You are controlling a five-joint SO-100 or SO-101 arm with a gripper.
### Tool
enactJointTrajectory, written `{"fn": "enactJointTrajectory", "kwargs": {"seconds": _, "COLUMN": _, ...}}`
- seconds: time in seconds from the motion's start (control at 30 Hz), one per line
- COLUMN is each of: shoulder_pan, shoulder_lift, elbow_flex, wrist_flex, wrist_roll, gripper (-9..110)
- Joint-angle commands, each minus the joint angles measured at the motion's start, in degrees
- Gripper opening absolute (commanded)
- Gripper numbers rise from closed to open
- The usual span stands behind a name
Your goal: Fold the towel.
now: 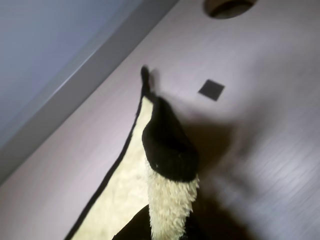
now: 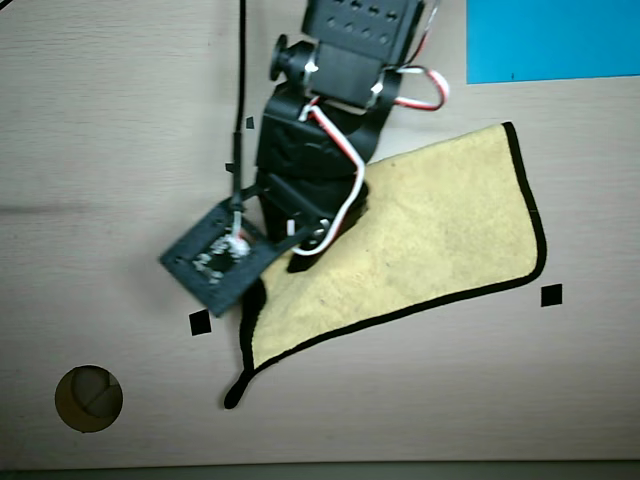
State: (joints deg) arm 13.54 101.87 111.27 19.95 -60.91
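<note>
In the wrist view the gripper [image 1: 167, 165] pinches a fuzzy fold of the towel [image 1: 122, 185] near its black loop [image 1: 145, 76], while overhead the arm [image 2: 320, 150] hides the jaws and part of the towel [image 2: 440, 230] lying folded on the table [image 2: 100, 150] below the blue sheet [image 2: 550, 40].

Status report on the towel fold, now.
Pincer shut on towel near its loop corner. Towel folded in half once, second fold not yet done. Nothing blocking on table.
</note>
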Motion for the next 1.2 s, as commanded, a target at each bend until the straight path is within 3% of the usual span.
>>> {"fn": "enactJointTrajectory", "kwargs": {"seconds": 0.0, "shoulder_pan": -4.04, "shoulder_lift": 7.29, "elbow_flex": 3.78, "wrist_flex": 0.26, "wrist_roll": -8.35, "gripper": 0}}
{"fn": "enactJointTrajectory", "kwargs": {"seconds": 0.23, "shoulder_pan": -7.21, "shoulder_lift": 12.83, "elbow_flex": 13.8, "wrist_flex": 0.18, "wrist_roll": -21.71, "gripper": 0}}
{"fn": "enactJointTrajectory", "kwargs": {"seconds": 0.6, "shoulder_pan": -14.41, "shoulder_lift": 16.88, "elbow_flex": 10.99, "wrist_flex": 3.52, "wrist_roll": -26.46, "gripper": 0}}
{"fn": "enactJointTrajectory", "kwargs": {"seconds": 1.17, "shoulder_pan": -25.05, "shoulder_lift": 20.48, "elbow_flex": 4.48, "wrist_flex": 21.18, "wrist_roll": -13.36, "gripper": 0}}
